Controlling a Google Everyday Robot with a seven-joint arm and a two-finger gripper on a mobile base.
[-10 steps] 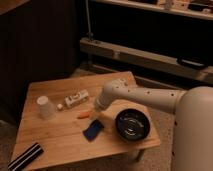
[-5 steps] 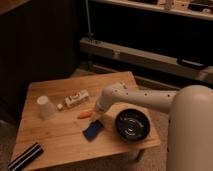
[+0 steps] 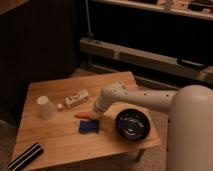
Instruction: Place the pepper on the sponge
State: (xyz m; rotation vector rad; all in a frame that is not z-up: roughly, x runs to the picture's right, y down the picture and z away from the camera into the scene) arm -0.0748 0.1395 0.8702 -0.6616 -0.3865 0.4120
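The orange-red pepper (image 3: 82,115) lies on the wooden table (image 3: 55,135), just left of the arm's tip. My gripper (image 3: 95,114) is down at table level, shut over the pepper's right end, which it hides. The deep-blue sponge (image 3: 88,126) lies flat just in front of the pepper and the gripper, a small gap apart from both. The white arm reaches in from the right, over the table's right half.
A dark bowl (image 3: 132,125) stands right of the sponge, under the arm. A white printed box (image 3: 76,99) and an upturned white cup (image 3: 45,106) sit behind and to the left. A black-and-white striped strip (image 3: 26,156) lies at the front-left corner.
The gripper has come down a little onto the pepper's right end and closed. The sponge has turned and shifted a little to the left, and the pepper slightly left; the other things have not moved.
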